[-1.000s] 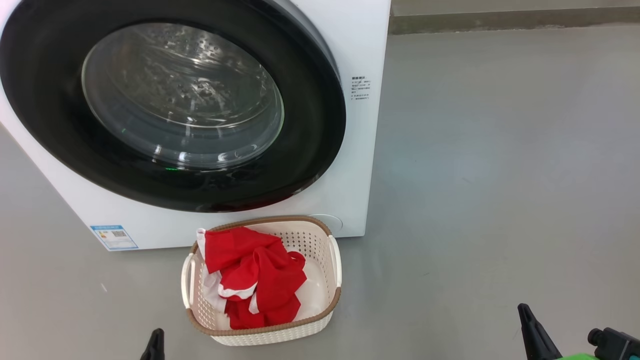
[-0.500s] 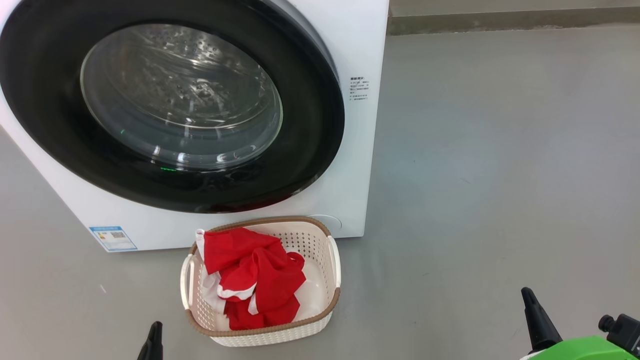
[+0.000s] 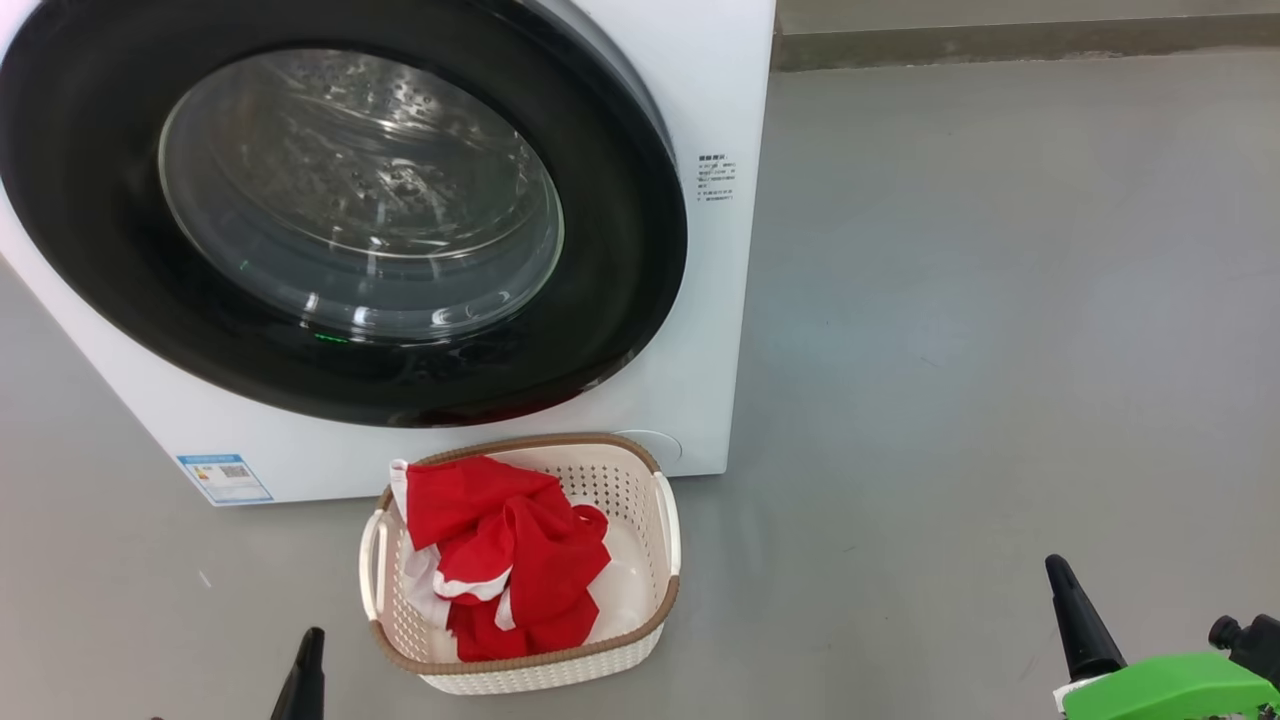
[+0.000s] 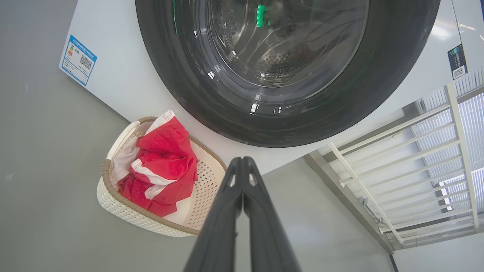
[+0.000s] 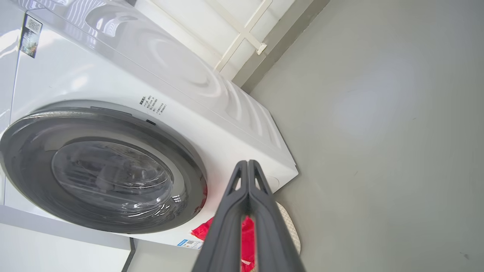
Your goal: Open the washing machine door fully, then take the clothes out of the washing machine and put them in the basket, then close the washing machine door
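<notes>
The clothes (image 3: 505, 560) lie heaped in the basket (image 3: 560, 672), red cloth with white trim piled toward its left side, one white-edged corner reaching the rim. They look soft and light and would probably sag and trail if lifted, so a pinch on a raised fold near the middle of the heap seems the surest hold; the corner at the rim might snag there. The basket stands on the floor (image 3: 1000, 300) just in front of the washing machine (image 3: 725, 90), below the lower right of the door (image 3: 625, 290); whether it touches the machine's front I cannot tell. The door appears seated flush against the front. Its glossy black ring looks smooth and slippery, its glass bowl hard and breakable, and the edge beside the printed label (image 3: 716, 178) seems the likeliest place to take hold. Wide floor to the right of the machine gives room to move, while the basket crowds the space under the door. The left gripper (image 4: 242, 166) hangs low beside the basket, fingers pressed together on nothing; the right gripper (image 5: 247, 168) sits well off to the right, likewise pressed together and holding nothing.
</notes>
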You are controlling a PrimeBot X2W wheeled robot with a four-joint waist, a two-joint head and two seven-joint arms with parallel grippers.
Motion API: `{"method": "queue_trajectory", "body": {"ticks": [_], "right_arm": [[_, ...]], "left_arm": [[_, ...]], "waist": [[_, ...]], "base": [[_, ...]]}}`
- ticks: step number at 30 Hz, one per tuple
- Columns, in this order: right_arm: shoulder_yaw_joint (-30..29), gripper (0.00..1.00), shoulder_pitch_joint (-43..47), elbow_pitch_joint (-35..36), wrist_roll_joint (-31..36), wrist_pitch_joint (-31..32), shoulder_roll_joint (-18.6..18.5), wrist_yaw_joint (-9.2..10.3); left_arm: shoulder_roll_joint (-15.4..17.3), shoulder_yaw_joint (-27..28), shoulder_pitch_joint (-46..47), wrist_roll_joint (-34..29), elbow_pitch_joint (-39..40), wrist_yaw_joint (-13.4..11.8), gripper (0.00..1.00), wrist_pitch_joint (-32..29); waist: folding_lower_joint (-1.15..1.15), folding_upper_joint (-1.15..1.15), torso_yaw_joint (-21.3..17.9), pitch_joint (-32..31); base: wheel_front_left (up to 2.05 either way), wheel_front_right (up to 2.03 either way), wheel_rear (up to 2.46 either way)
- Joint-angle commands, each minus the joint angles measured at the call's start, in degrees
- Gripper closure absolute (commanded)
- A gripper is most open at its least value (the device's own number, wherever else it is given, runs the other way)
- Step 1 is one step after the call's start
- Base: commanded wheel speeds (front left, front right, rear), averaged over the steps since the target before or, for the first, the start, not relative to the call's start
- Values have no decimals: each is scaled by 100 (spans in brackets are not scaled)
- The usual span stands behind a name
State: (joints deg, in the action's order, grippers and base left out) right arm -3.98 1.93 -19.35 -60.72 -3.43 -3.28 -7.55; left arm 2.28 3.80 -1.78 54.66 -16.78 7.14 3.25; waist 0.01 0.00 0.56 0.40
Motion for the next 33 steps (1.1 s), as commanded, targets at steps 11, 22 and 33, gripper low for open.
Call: {"method": "queue_trajectory", "body": {"ticks": [11,22,33], "right_arm": [[-32,100,-361,234,-690,210,-36,4],[-86,100,-468,304,-1268,395,-18,5],[-135,100,-564,368,-1792,564,-2,5]], "left_arm": [[57,162,367,806,189,22,100,-210],[58,189,468,1500,209,25,100,-390],[58,213,560,2130,228,28,100,-554]], "waist": [[0,0,-11,-5],[0,0,-22,-9],[0,0,-31,-13]], "base": [[0,0,0],[0,0,0],[0,0,0]]}}
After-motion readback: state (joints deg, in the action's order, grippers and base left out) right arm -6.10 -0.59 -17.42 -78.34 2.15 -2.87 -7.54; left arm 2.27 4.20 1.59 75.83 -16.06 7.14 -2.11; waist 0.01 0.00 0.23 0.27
